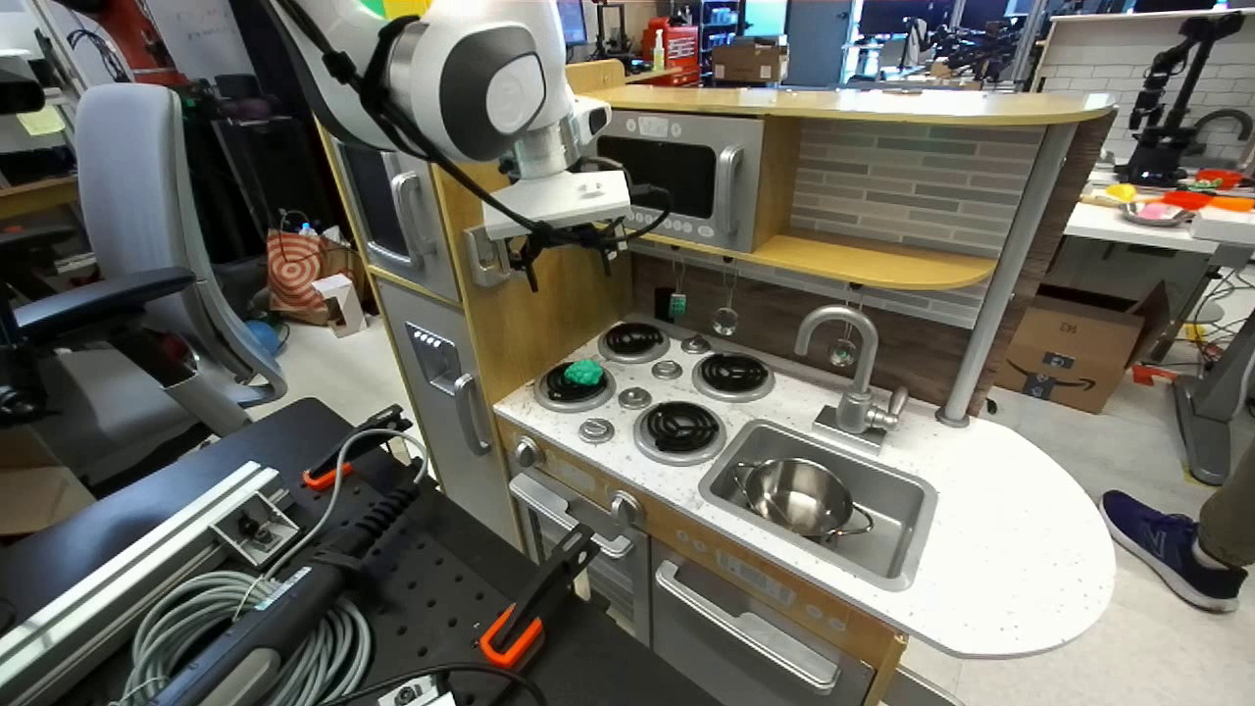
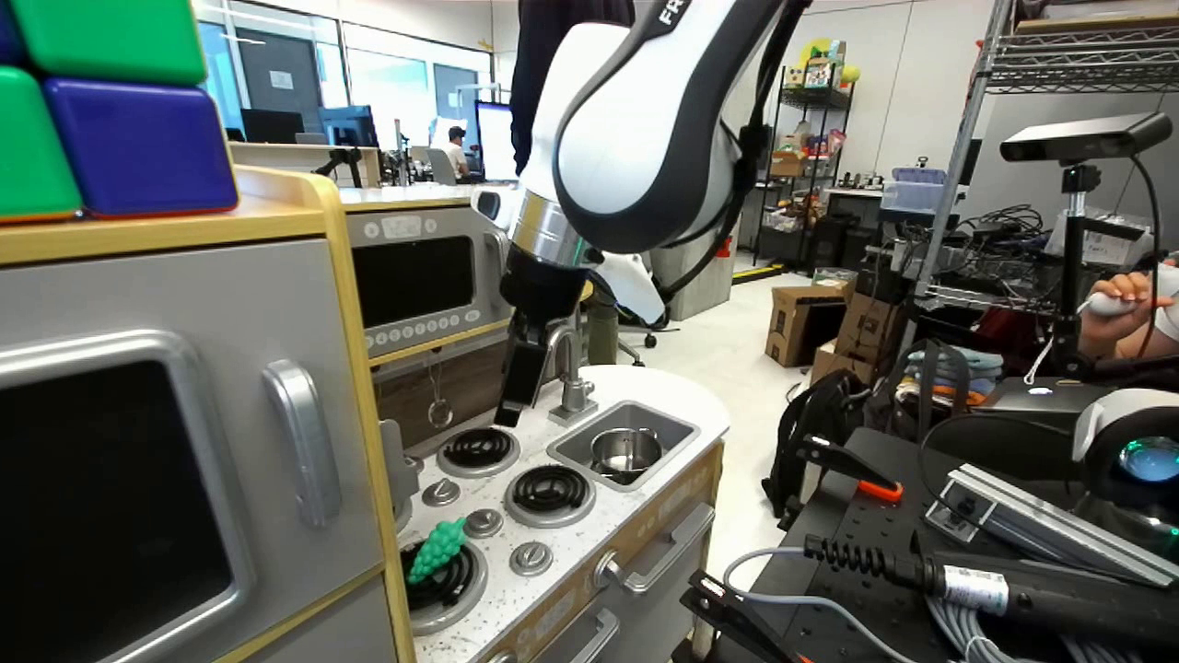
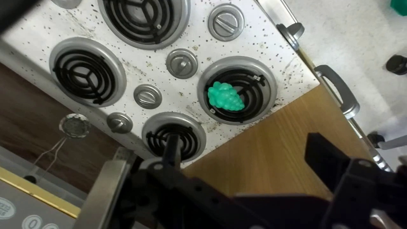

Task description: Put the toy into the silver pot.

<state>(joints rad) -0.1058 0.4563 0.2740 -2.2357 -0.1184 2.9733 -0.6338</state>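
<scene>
A cluttered room (image 2: 884, 55) with a pale floor (image 1: 1044, 446) surrounds a wooden play kitchen (image 1: 775, 304), a white robot arm (image 2: 636, 157) reaching over it. The kitchen's white countertop (image 1: 1010, 549) is speckled and smudged with brown. A black table (image 1: 441, 559) stands near its front, a grey chair (image 1: 137, 176) close by; a cardboard box (image 1: 1064, 358) sits on the floor. A grey sink (image 1: 902, 515) is set into the countertop. The claw (image 3: 243, 138) hangs higher than the countertop, fingers (image 3: 324, 159) spread wide, gripping nothing. Inside the sink sits the silver pot (image 1: 799, 490). Of the four coiled burners (image 1: 679, 428), the front one beside the wooden panel (image 1: 549, 324) carries the bumpy green toy (image 3: 225, 96), well apart from the pot. Small grey knobs (image 3: 182, 63) sit nearby.
</scene>
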